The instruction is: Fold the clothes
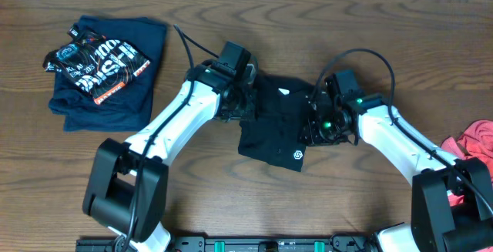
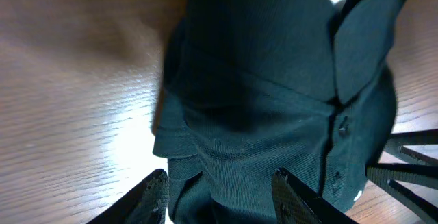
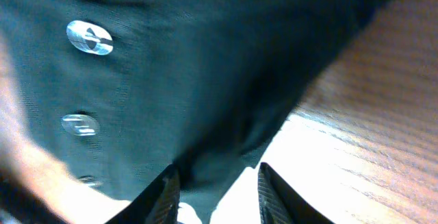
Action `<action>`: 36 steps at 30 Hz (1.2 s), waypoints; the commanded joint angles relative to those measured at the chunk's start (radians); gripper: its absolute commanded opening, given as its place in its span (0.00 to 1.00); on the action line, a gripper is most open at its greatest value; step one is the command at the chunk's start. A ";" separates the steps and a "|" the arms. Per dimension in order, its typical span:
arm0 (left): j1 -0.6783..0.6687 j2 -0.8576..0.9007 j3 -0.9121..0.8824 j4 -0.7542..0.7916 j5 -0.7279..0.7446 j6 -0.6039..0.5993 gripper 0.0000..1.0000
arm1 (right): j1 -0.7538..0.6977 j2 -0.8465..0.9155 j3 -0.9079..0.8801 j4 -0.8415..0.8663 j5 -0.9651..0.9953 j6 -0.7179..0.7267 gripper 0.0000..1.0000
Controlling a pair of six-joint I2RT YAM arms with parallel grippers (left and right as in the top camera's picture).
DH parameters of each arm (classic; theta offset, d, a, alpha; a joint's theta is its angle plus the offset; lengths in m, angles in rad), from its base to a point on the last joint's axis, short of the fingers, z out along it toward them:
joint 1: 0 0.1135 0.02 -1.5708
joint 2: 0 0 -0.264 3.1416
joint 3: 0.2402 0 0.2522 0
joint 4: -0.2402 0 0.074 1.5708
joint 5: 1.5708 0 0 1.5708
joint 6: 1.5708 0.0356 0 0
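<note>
The right gripper (image 3: 217, 195) had its two fingers (image 3: 166, 195) apart, and the black garment (image 3: 205, 80) reached down with its edge into the gap between them. Shiny buttons (image 3: 89, 38) sat on the cloth above and left of the fingers, while the wooden table (image 3: 369, 135) lay bare to their right.

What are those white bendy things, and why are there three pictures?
Those are two robot arms, a left arm and a right arm, at a wooden table. One picture looks down from above. The other two come from small cameras on the wrists. In the middle lies the black garment to be folded. A navy printed garment lies beyond the left arm, a red garment at the far right edge. The left tool is open above the cloth. The right tool stands open at the cloth's edge.
</note>
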 commanded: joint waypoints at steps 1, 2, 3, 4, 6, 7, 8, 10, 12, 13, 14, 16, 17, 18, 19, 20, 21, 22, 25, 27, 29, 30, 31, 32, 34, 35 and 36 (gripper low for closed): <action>-0.004 0.027 -0.015 -0.003 0.018 -0.009 0.51 | 0.007 -0.012 -0.039 0.025 0.036 0.031 0.37; -0.004 0.032 -0.017 -0.004 0.018 -0.009 0.51 | 0.008 -0.012 -0.047 0.033 0.035 0.031 0.36; -0.004 0.033 -0.018 -0.007 0.018 -0.009 0.51 | 0.008 -0.012 -0.053 0.040 0.035 0.031 0.34; -0.004 0.035 -0.022 -0.007 0.018 -0.009 0.52 | 0.008 -0.012 -0.057 0.046 0.035 0.031 0.33; -0.005 0.039 -0.033 -0.004 0.017 -0.009 0.52 | 0.008 -0.012 -0.061 0.057 0.035 0.035 0.33; -0.005 0.043 -0.039 -0.002 0.017 -0.009 0.52 | 0.008 -0.012 -0.061 0.066 0.024 0.035 0.33; -0.005 0.047 -0.045 0.000 0.016 -0.009 0.52 | 0.008 -0.012 -0.061 0.077 0.009 0.035 0.34; -0.005 0.056 -0.059 0.009 0.016 -0.009 0.52 | 0.008 -0.012 -0.061 0.100 -0.031 0.034 0.34; -0.006 0.066 -0.071 0.021 0.018 -0.009 0.55 | 0.008 -0.012 -0.061 0.123 -0.074 0.034 0.34; -0.006 0.071 -0.073 0.021 0.018 -0.009 0.55 | 0.008 -0.012 -0.061 0.132 -0.093 0.034 0.34; -0.006 0.076 -0.073 0.022 0.018 -0.009 0.55 | 0.008 -0.012 -0.061 0.139 -0.108 0.034 0.34; -0.006 0.079 -0.073 0.031 0.027 -0.008 0.56 | 0.008 -0.012 -0.061 0.146 -0.106 0.034 0.34; -0.006 0.079 -0.073 0.041 0.040 -0.003 0.55 | 0.008 -0.012 -0.061 0.147 -0.106 0.034 0.34; -0.006 0.079 -0.073 0.054 0.068 0.013 0.56 | 0.008 -0.012 -0.061 0.147 -0.106 0.034 0.33; -0.006 0.079 -0.073 0.065 0.092 0.023 0.56 | 0.008 -0.012 -0.061 0.147 -0.106 0.034 0.33; -0.006 0.079 -0.073 0.075 0.106 0.029 0.55 | 0.008 -0.012 -0.061 0.146 -0.107 0.034 0.31; -0.006 0.079 -0.074 0.078 0.105 0.029 0.56 | 0.008 -0.012 -0.061 0.146 -0.107 0.034 0.31; -0.006 0.079 -0.073 0.080 0.104 0.029 0.55 | 0.008 -0.012 -0.061 0.146 -0.107 0.034 0.29; -0.006 0.079 -0.074 0.081 0.105 0.030 0.55 | 0.008 -0.012 -0.061 0.146 -0.107 0.034 0.22; -0.006 0.079 -0.074 0.080 0.105 0.029 0.52 | 0.008 -0.012 -0.061 0.146 -0.106 0.034 0.18; -0.006 0.079 -0.079 0.084 0.105 0.030 0.49 | 0.008 -0.012 -0.061 0.146 -0.106 0.034 0.16; -0.006 0.079 -0.085 0.088 0.105 0.029 0.48 | 0.008 -0.012 -0.061 0.146 -0.106 0.034 0.15; -0.006 0.079 -0.089 0.090 0.105 0.029 0.48 | 0.008 -0.012 -0.061 0.146 -0.106 0.034 0.15; -0.006 0.079 -0.093 0.092 0.105 0.029 0.47 | 0.008 -0.012 -0.061 0.146 -0.106 0.034 0.15; -0.007 0.079 -0.103 0.097 0.105 0.029 0.45 | 0.008 -0.012 -0.061 0.146 -0.104 0.034 0.16; -0.008 0.079 -0.105 0.095 0.105 0.029 0.43 | 0.008 -0.012 -0.061 0.146 -0.100 0.034 0.15; -0.008 0.079 -0.107 0.095 0.105 0.029 0.41 | 0.008 -0.012 -0.061 0.146 -0.097 0.033 0.15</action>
